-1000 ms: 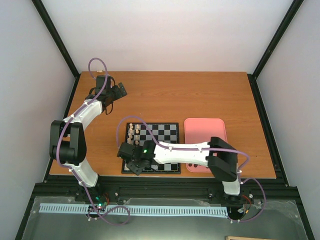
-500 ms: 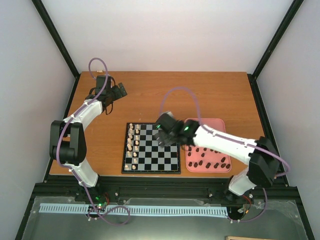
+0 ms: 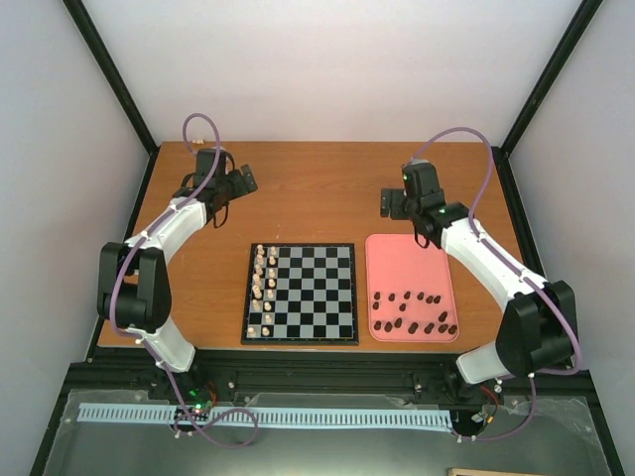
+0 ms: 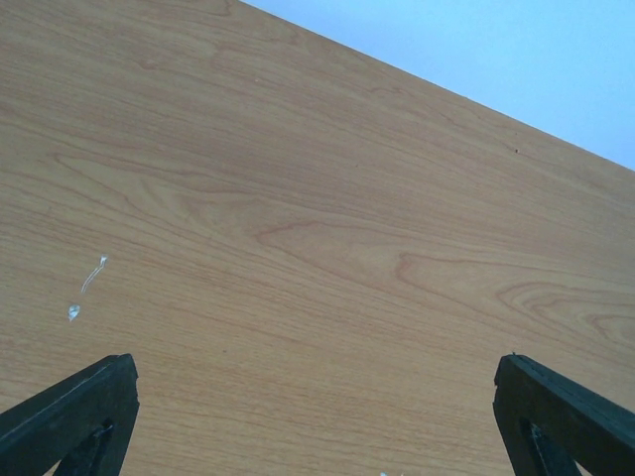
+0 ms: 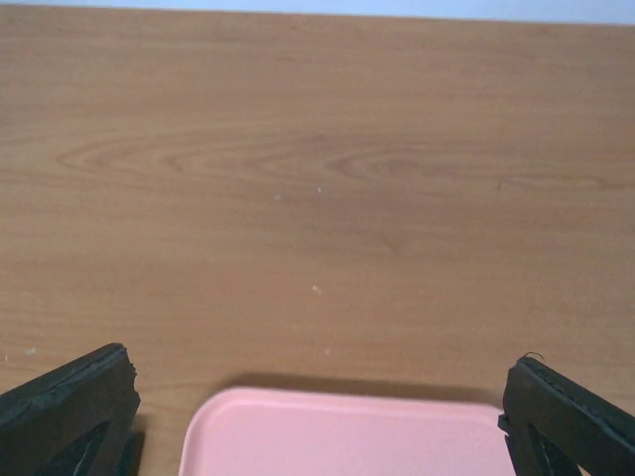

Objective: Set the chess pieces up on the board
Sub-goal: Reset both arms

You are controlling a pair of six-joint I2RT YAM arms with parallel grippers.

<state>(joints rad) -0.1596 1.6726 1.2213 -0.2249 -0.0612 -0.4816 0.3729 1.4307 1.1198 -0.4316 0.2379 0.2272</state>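
The board (image 3: 317,290) lies flat at the middle of the table's near edge. Several cream chess pieces (image 3: 264,280) stand in its two left columns. Several dark brown chess pieces (image 3: 413,310) lie loose on the near part of the pink tray (image 3: 407,260). My right gripper (image 3: 405,206) hangs over the tray's far edge. In the right wrist view it (image 5: 317,362) is open and empty, with the tray's rim (image 5: 337,421) below it. My left gripper (image 3: 236,183) hovers over bare wood at the back left. In the left wrist view it (image 4: 313,369) is open and holds nothing.
The pink tray sits just right of the board. Black frame posts and pale walls close in the table on the left, right and back. Both arm bases stand at the near edge.
My right arm has swung from the board's near left corner, over the board, to the tray's far edge, and its jaws have opened. The left arm has barely shifted.
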